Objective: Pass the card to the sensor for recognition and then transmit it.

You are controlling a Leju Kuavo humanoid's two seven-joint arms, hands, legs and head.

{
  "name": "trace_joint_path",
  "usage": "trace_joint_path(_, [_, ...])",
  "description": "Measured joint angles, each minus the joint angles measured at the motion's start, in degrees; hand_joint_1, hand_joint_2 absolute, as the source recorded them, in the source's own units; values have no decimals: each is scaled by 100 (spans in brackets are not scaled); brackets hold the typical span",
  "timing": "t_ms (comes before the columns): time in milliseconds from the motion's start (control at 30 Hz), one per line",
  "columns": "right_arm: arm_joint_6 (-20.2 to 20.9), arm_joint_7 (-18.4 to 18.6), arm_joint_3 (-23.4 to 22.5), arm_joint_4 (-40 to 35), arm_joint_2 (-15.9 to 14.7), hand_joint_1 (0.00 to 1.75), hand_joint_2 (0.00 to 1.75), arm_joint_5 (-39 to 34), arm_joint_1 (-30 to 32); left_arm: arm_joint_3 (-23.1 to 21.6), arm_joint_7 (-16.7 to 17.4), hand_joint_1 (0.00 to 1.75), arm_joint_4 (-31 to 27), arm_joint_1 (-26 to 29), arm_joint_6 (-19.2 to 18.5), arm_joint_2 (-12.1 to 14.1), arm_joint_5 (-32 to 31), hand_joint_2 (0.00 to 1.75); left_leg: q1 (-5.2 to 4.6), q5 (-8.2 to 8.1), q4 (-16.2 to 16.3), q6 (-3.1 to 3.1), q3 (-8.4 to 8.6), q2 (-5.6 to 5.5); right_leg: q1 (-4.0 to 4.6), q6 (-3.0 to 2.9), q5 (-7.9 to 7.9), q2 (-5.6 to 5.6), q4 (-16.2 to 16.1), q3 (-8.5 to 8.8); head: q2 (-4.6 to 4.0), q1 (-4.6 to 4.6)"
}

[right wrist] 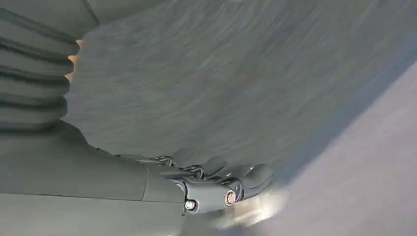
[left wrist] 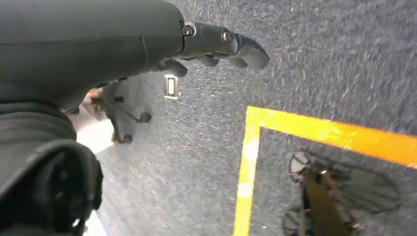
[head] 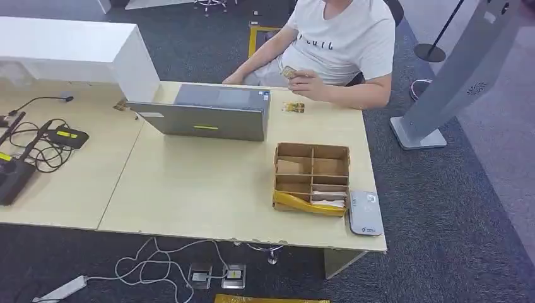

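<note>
A person seated behind the table holds a small card [head: 289, 72] up in one hand. A second card [head: 293, 107] lies on the table in front of them. An open cardboard box [head: 312, 148] with dividers stands near the table's right front, with light cards [head: 329, 196] in its nearest compartments. A white and grey card sensor [head: 366, 213] lies just right of the box at the table edge. My left hand [left wrist: 206, 42] hangs over the grey carpet, holding nothing, fingers loosely extended. My right hand [right wrist: 211, 184] also hangs over the floor, empty.
A grey laptop [head: 208, 113] stands open facing the person. Black devices and cables [head: 38, 145] lie at the table's left, with a white cabinet [head: 69, 44] behind. A grey kiosk stand [head: 454, 76] rises right of the table. Yellow floor tape [left wrist: 319, 130] runs beneath my left hand.
</note>
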Motion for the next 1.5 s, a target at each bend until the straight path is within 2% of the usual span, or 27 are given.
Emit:
trace_joint_path(67, [-751,432,-293,79,422,0,0,151,114,92,-46,0,0,-10,124,-15,76,0,9,0,0,-3,7,6,8,-2,1,6,0,3,0,4])
trace_joint_path(133, [-982,870,-575,129,804,0,0,681,209,124,-81,0,0,-13,153,-26,111,0,6,0,-1,-7,9,8,4,-7,1,8,12,5,0,-7])
trace_joint_path(167, [-1017,1216,-833,129,1008,0,0,1312,219,149,-118,0,0,-13,148,-31,122,0,5,1,-1,-9,10,9,3,-11,-2,8,16,5,0,0])
trace_joint_path(200, [-1039,1503,-1237,116,1251,0,0,2303,217,192,-175,0,0,-13,146,-35,166,0,7,3,-1,-14,10,9,6,-12,-1,9,16,5,0,-5])
trace_joint_path(233, [-1043,1484,-1615,109,1467,0,0,3316,224,234,-210,0,0,-14,146,-37,201,0,8,5,-1,-16,13,9,6,-12,-1,9,15,4,0,4])
trace_joint_path(267, [-1045,1312,-1950,111,1677,0,0,4167,219,262,-254,0,0,-14,150,-39,229,0,7,5,-1,-17,17,10,5,-13,-1,10,15,2,0,-4])
trace_joint_path(300, [-1028,1025,-2241,140,1855,0,0,4824,213,284,-284,0,0,-14,164,-46,249,0,5,6,-1,-18,20,13,3,-14,-2,16,16,2,0,0])
trace_joint_path(333, [-993,782,-2460,188,1946,0,0,5144,206,312,-301,0,0,-15,179,-50,268,0,3,7,-1,-18,20,12,1,-14,-2,16,16,3,0,-6])
trace_joint_path(367, [-912,607,-2658,231,2008,0,0,5131,192,352,-323,0,0,-13,194,-52,282,0,-1,7,-1,-18,20,11,-2,-14,-2,14,16,3,0,-2])
trace_joint_path(467, [-646,425,-3243,245,2084,0,0,4163,158,395,-330,0,0,-12,253,-53,225,0,-1,8,-1,-20,18,11,-2,-14,-2,14,17,7,0,0])
trace_joint_path(633, [-291,235,-3879,290,2218,0,0,3997,153,404,-236,0,0,-19,380,-66,199,0,-6,6,-1,-20,20,22,-8,-15,-2,33,16,5,0,0])
trace_joint_path(733, [-212,147,-4139,301,2277,0,0,4002,150,437,-258,0,0,-14,426,-90,227,0,-8,6,0,-20,20,22,-10,-14,-2,32,16,5,0,0])
trace_joint_path(933, [-151,148,-4311,325,2349,0,0,4067,149,463,-256,0,0,-16,430,-127,205,0,-8,6,0,-20,21,22,-10,-15,-2,32,16,5,0,0])
trace_joint_path(1000, [-228,150,-4500,332,2447,0,0,4148,148,498,-65,0,0,-17,443,-179,102,0,-7,6,-1,-20,22,22,-9,-15,-2,33,17,6,0,0])
trace_joint_path(1267, [-225,128,-4648,339,2537,0,0,4236,147,500,151,0,0,-24,474,-179,37,0,-7,6,-1,-20,22,22,-9,-15,-2,33,17,6,0,0])
trace_joint_path(1500, [-221,86,-4685,343,2583,0,0,4257,144,503,162,0,0,-29,413,-173,-29,0,-7,6,-1,-20,22,22,-10,-15,-2,33,17,6,0,0])
